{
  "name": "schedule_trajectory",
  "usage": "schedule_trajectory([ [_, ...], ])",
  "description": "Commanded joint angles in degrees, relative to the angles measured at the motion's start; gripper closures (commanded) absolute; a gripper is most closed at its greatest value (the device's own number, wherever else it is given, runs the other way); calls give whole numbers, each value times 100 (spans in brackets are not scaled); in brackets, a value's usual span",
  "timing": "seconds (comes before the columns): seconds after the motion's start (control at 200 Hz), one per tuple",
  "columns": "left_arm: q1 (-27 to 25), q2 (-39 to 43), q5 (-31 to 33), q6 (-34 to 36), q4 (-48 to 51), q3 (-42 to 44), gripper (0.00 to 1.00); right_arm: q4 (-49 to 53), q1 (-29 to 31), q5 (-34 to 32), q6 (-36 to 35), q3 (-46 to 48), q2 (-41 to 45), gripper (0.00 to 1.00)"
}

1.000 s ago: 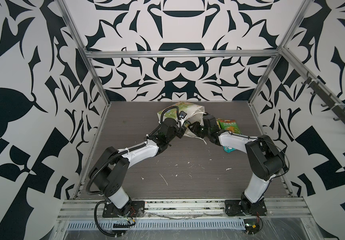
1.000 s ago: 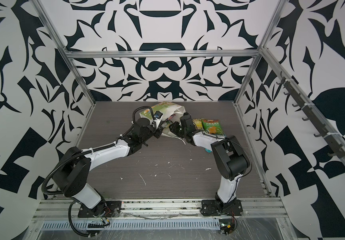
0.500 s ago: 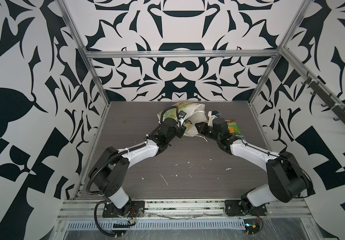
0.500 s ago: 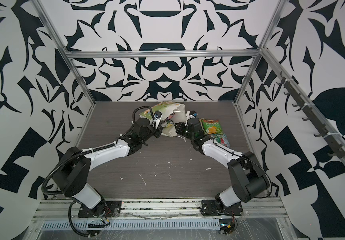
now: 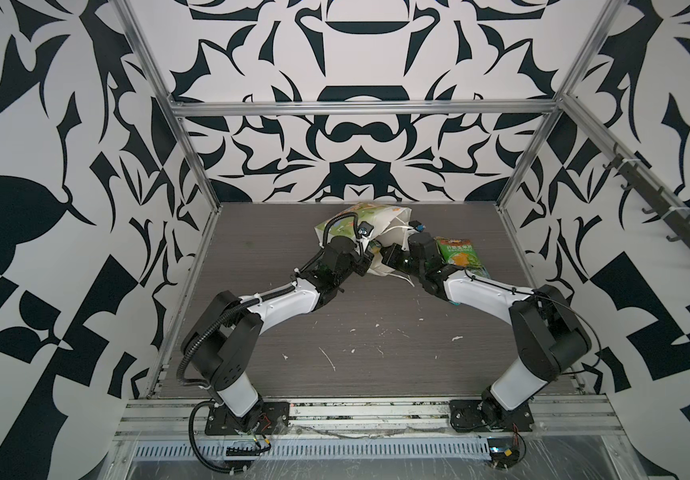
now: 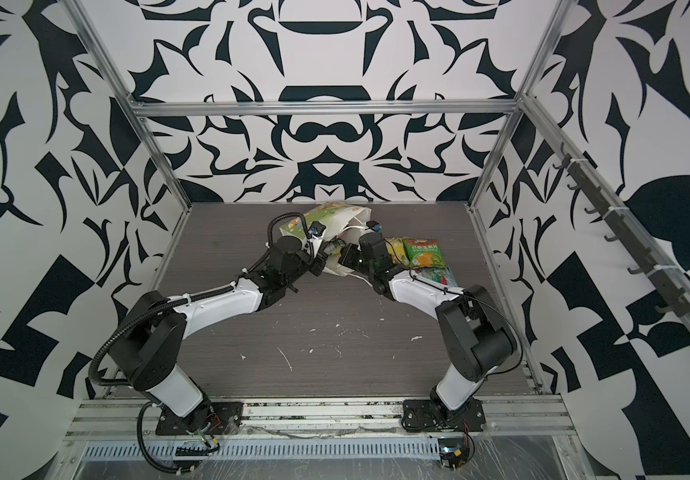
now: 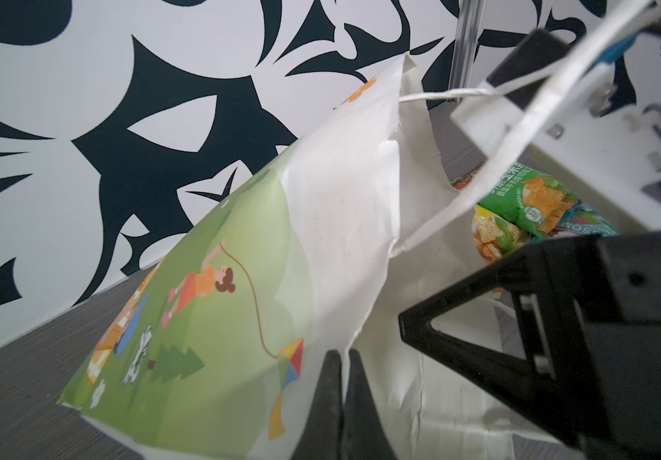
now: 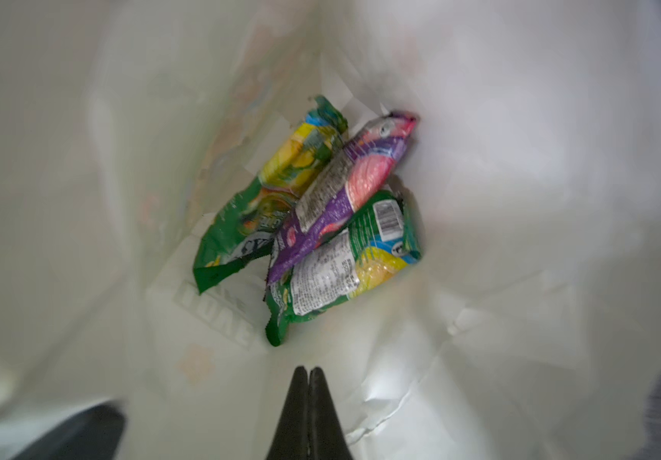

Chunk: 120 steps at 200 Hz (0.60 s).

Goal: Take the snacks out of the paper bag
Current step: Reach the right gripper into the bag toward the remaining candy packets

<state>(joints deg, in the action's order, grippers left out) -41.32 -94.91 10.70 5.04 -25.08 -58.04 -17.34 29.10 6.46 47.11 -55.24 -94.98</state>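
The paper bag (image 5: pixel 360 216) is slumped at the far middle of the table (image 5: pixel 376 353), its open mouth turned toward the two arms that meet in front of it. The left pincer (image 7: pixel 343 378) is closed narrow on the white rim of the bag, with the paper edge caught between its tips and the flowered green face rising beside it. The right pincer (image 8: pixel 309 382) sits inside the mouth with its tips pressed together and nothing between them. Straight ahead of it, clear of the tips, three snacks lie heaped at the bottom of the bag: a green packet (image 8: pixel 241 223), a purple packet (image 8: pixel 345 191) lying across it, and a second green packet (image 8: pixel 345 275) with its label side up. Outside the bag, just to its right and beside the right arm's wrist, a green chip packet (image 6: pixel 424 253), a yellow packet (image 6: pixel 395 249) and a teal packet (image 6: pixel 439 276) lie on the table, overlapping one another
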Motion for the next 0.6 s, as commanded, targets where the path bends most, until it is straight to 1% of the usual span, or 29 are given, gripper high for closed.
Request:
schedule_trajectory([
  [0.0,10,-10,118,-155,-104,-186,100,-461,54,-177,134,55,42,100],
  [0.175,10,20,6,-170,-108,-136,100,-581,52,78,85,-114,-275,100],
  [0.28,10,65,-84,-123,-224,-28,100,-476,52,153,49,-430,-504,100],
  [0.365,10,124,-129,-107,-270,64,100,-279,60,147,85,-747,-716,97],
  [0.455,10,185,-181,-63,-296,153,100,-132,52,-19,188,-1034,-919,94],
  [0.525,10,224,-187,-38,-298,201,100,206,39,-111,246,-1396,-1159,92],
  [0.595,8,241,-204,-23,-304,234,100,285,3,-46,405,-1651,-1425,88],
])
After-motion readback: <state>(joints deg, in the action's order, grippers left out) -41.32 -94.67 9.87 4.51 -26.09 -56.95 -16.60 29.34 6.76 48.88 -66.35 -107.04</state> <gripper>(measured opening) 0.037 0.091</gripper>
